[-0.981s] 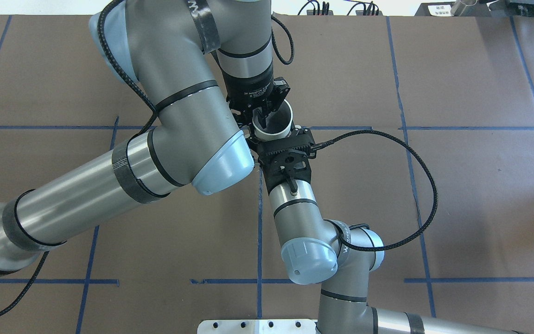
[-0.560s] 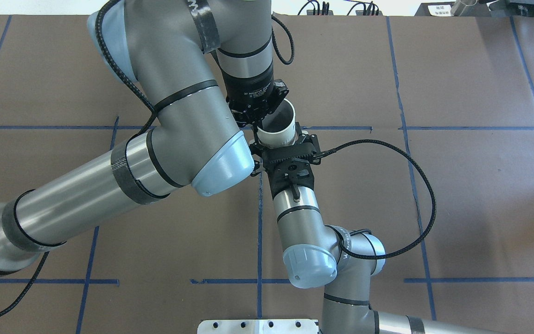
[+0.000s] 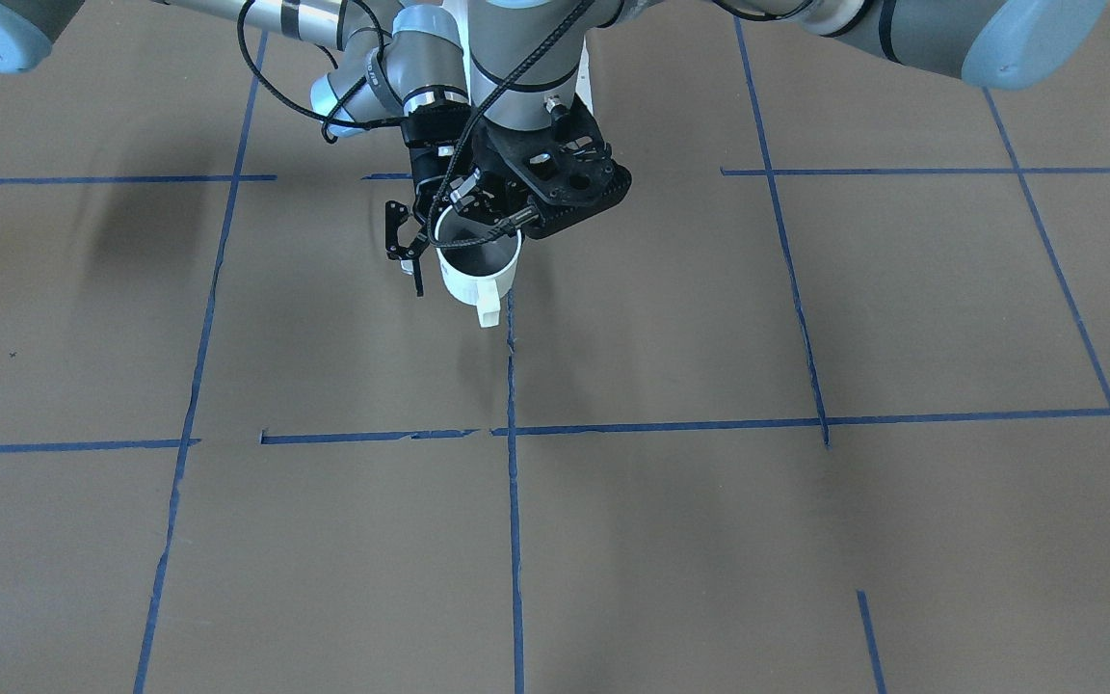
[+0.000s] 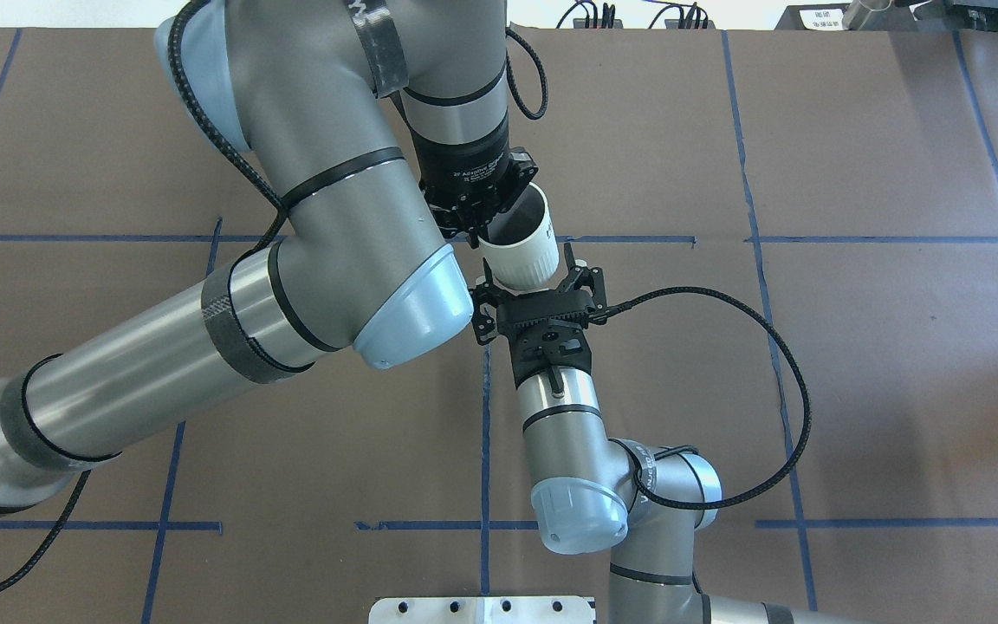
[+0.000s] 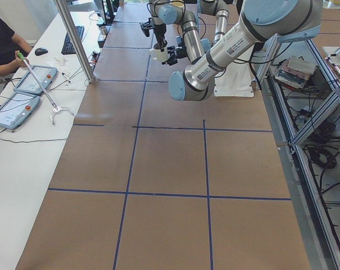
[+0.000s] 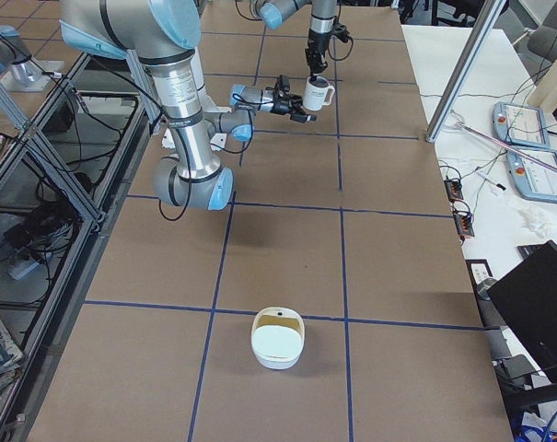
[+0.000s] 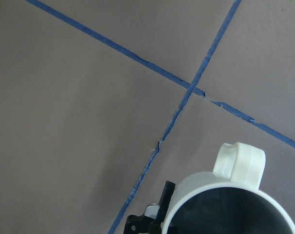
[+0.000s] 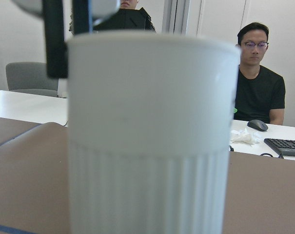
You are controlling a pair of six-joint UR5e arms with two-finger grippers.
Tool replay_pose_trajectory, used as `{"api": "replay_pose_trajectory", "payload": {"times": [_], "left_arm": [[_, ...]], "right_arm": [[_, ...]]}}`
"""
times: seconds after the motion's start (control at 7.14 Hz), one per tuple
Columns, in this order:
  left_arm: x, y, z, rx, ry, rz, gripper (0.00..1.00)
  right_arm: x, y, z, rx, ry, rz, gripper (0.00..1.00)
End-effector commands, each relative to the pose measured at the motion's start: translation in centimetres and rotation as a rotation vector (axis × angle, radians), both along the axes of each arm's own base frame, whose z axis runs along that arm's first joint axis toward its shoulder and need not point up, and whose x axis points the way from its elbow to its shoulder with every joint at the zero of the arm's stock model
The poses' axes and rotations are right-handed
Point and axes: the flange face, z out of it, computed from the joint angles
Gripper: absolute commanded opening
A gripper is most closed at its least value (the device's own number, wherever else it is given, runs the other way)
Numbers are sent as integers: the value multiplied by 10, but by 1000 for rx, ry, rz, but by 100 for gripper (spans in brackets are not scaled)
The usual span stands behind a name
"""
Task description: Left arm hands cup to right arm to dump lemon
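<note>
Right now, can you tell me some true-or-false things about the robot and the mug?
1. The white mug stands on the table. False: it hangs in the air.
2. The left gripper pinches the mug's rim from above. True.
3. The right gripper is clamped on the mug. False: its jaws stand open.
4. The mug's handle points away from the robot. True.
5. A white bowl sits right under the mug. False: it sits far off, toward the table's right end.
</note>
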Motion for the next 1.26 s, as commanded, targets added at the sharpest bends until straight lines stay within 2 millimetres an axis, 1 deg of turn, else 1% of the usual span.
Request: {"api": "replay_pose_trajectory", "payload": {"times": [0.0, 0.14, 0.28, 0.42, 0.56, 0.7, 0.84, 0.98, 1.12], "left_arm": [[-27, 7, -17, 39, 48, -17, 0], [-37, 1, -18, 42, 52, -33, 0], [-54, -3, -6, 44, 54, -53, 0], [-81, 15, 26, 96, 66, -29, 0], [-120, 36, 72, 167, 63, 4, 0], [-156, 50, 109, 245, 51, 38, 0], [-189, 62, 160, 325, 5, 117, 0], [-222, 56, 199, 372, -46, 155, 0], [-255, 48, 255, 415, -106, 222, 0]], "right_arm": [[-14, 22, 9, -2, 14, -36, 100], [-13, 23, 10, -2, 15, -39, 100], [-7, 22, 0, 0, -10, -45, 100], [6, 14, -15, -9, -49, -89, 100], [30, 1, -38, -17, -109, -162, 100], [56, -15, -40, -18, -128, -175, 100], [75, -37, -21, -47, -113, -226, 100], [106, -61, 4, -86, -94, -284, 100], [160, -89, 35, -149, -83, -366, 100]]}}
